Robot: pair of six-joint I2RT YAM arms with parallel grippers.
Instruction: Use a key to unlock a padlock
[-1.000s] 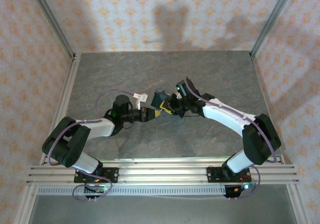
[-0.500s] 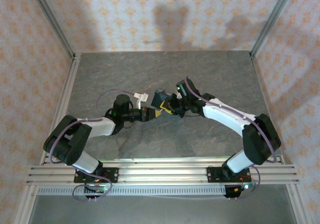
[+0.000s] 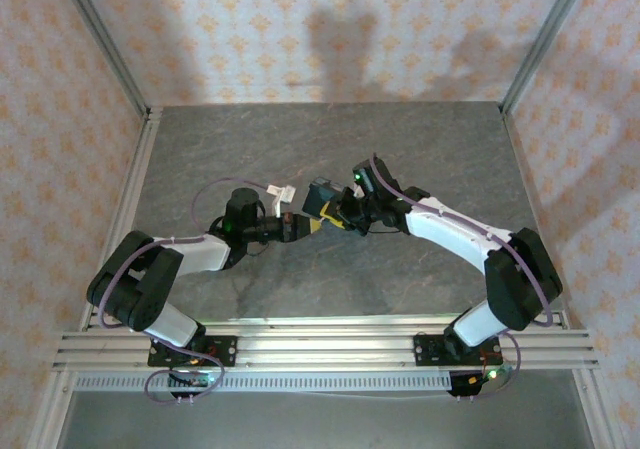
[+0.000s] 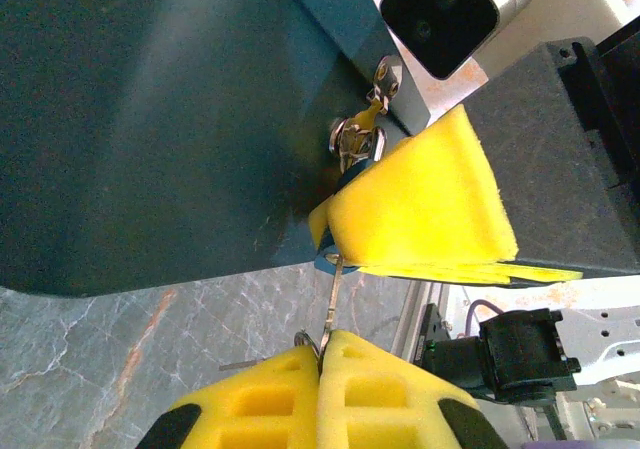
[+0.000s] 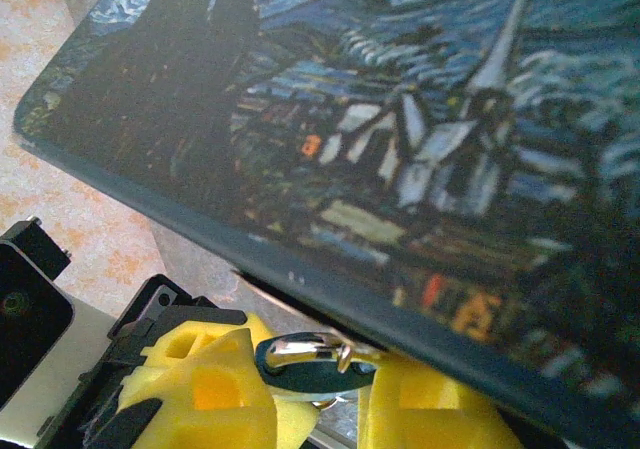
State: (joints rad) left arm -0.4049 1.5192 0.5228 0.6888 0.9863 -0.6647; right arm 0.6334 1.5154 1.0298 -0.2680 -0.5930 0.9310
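grey stone-patterned table (image 3: 420, 149) fills the floor of a cell with orange-printed papered walls (image 3: 250, 29), and both arms reach in from the near edge until their tips almost meet near the middle. the left gripper (image 4: 320, 369), padded in yellow foam, is clenched on the key (image 4: 333, 287), a thin metal blade seen edge-on that runs straight up from between its 2 fingers to the underside of the padlock (image 5: 305, 379). the right gripper (image 5: 312, 394), also padded in yellow foam, is clamped on that small blue body from either side. the lock's silvery loop (image 5: 305, 349) sits just above the body, close under the lower edge of the painted box (image 5: 420, 119), a dark blue box with a night-time village scene and yellow swirls. whether the loop is latched or sprung cannot be told. from above, the box lies just behind the right gripper, and the 2 grippers face each other with the lock between them. whether the box rests on the table is unclear.
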